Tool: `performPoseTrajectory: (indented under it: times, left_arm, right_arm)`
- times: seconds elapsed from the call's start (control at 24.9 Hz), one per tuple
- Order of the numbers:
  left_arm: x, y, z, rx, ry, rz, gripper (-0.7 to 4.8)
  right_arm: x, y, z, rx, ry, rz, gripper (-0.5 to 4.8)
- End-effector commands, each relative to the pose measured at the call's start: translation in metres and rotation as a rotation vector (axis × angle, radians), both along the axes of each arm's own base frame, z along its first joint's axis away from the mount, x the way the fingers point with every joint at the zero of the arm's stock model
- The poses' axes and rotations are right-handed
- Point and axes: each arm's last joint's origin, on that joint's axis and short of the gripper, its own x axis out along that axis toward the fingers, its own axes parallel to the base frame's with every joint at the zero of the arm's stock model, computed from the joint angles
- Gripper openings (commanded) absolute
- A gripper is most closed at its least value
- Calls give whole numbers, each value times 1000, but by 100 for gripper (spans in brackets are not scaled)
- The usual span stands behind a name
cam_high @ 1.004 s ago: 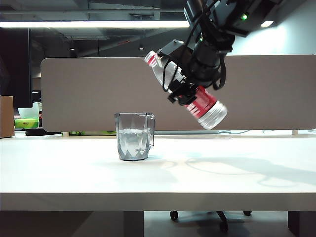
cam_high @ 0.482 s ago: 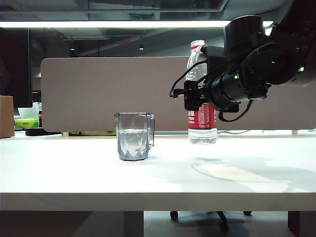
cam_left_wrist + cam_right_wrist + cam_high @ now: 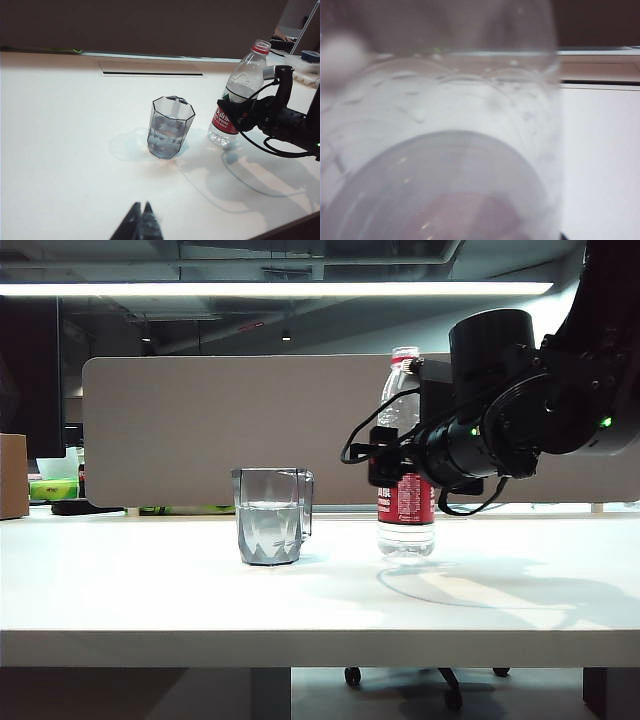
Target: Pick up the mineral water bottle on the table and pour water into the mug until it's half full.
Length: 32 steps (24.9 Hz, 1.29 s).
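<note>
The mineral water bottle (image 3: 405,475) is standing upright on the table (image 3: 150,590), near the mug (image 3: 270,516). The right gripper (image 3: 392,465) is opening its jaws around the label. The left gripper (image 3: 141,225) is waiting well apart, jaws pressed together

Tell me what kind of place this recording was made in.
Probably an open-plan office. A grey desk partition backs the white table, long ceiling strip lights run overhead, and office-chair castors show beneath. The right gripper is at the mineral water bottle, right of the mug.
</note>
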Motion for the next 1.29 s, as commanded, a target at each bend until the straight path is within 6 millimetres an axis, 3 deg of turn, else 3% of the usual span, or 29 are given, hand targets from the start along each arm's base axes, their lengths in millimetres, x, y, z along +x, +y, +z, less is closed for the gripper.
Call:
performPoseTrajectory:
  times: [0.04,0.16,0.36,0.64,0.68,0.72,0.76,0.8,0.92,1.08,1.29]
  left_arm:
    - [0,0,2,5,-16,-2,-5]
    - [0,0,2,5,-16,-2,-5]
    - [0,0,2,25,-26,-4,-5]
    - [1,1,11,32,-122,47,-5]
    - [1,2,13,34,-141,61,-5]
    - [1,3,16,35,-175,108,-5]
    - [0,3,17,37,-188,124,-5]
    - [-2,4,19,38,-216,150,-5]
    - [-10,4,20,51,-279,179,-5]
    - [-2,5,6,92,-273,211,-5]
    - [21,13,-45,70,-161,420,-5]
  right_arm:
    - [1,0,6,27,-36,2,399]
    - [1,0,5,20,-23,2,479]
    - [-4,0,4,13,-11,0,479]
    - [-61,-27,18,5,-4,-34,478]
    - [-67,-29,22,9,-12,-34,438]
    - [-79,-34,28,20,-28,-18,260]
    - [-85,-36,30,26,-35,-14,165]
    - [-98,-38,36,38,-52,8,-9]
    - [-119,-48,42,131,-63,29,-2]
    - [-132,-51,48,163,-90,41,-2]
    - [-139,-42,51,141,-107,105,0]
